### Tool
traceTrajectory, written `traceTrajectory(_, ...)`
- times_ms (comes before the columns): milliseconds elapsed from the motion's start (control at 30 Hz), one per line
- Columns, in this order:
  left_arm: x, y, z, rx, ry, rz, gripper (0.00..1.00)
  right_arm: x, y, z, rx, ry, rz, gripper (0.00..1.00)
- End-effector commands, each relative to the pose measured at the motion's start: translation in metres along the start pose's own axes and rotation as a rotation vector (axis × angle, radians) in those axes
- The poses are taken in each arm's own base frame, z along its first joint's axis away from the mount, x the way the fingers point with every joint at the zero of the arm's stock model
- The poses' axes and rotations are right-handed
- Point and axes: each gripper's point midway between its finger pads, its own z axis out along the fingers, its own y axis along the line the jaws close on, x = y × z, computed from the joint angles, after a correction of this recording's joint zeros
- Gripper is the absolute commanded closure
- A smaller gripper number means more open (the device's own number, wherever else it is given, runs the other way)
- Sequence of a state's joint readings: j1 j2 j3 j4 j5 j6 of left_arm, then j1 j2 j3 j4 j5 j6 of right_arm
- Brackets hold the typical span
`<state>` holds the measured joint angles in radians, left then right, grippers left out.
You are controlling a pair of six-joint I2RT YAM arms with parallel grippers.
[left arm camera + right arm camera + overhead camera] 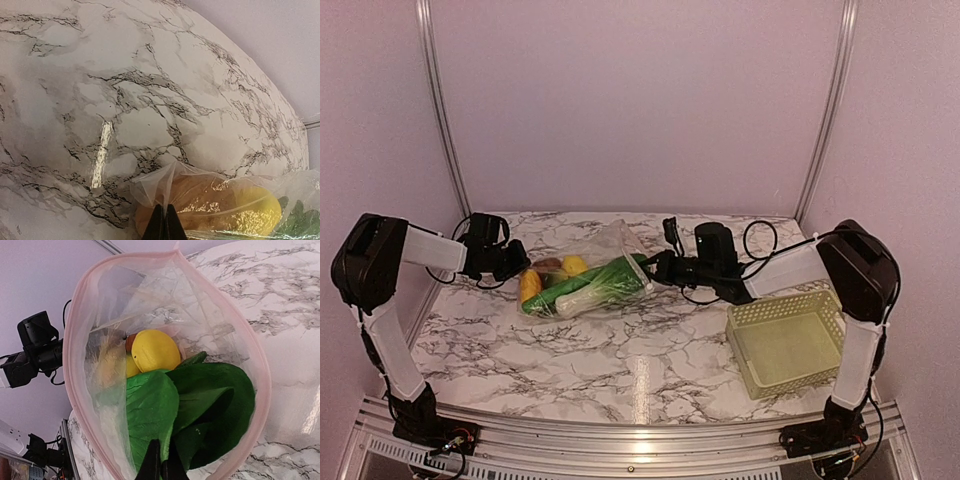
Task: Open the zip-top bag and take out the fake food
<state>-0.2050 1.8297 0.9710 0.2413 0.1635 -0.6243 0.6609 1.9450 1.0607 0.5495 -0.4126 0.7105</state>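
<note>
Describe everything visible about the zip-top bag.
The zip-top bag is clear, crinkly plastic lying on its side on the marble table, its pinkish zipper mouth gaping open toward the right gripper. Inside lie bok choy, a lemon and other fake food. The left gripper, shut, pinches its closed end.

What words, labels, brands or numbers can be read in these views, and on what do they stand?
No text can be read on the zip-top bag, the fake food, the basket or the marble table.
Background gear at the right wrist view's lower left: any marking too blurred to read.
</note>
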Motion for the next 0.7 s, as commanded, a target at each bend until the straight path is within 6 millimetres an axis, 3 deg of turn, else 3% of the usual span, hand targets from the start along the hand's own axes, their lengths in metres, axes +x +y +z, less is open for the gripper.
traceTrajectory(0, -0.008, 0.001, -0.006, -0.002, -0.038, 0.001, 1.0, -0.035, 0.013, -0.019, 0.004, -0.102, -0.082, 1.0)
traceTrajectory(300, -0.013, -0.011, -0.012, 0.048, -0.055, 0.067, 1.0, -0.071, 0.023, -0.039, 0.093, -0.202, -0.237, 1.0)
traceTrajectory(567, 0.0, -0.056, -0.014, 0.143, -0.032, 0.231, 1.0, -0.048, 0.04, 0.012, -0.026, -0.021, -0.314, 1.0)
traceTrajectory(667, 0.002, -0.057, -0.013, 0.136, -0.023, 0.236, 1.0, -0.053, 0.046, 0.014, -0.022, -0.033, -0.341, 1.0)
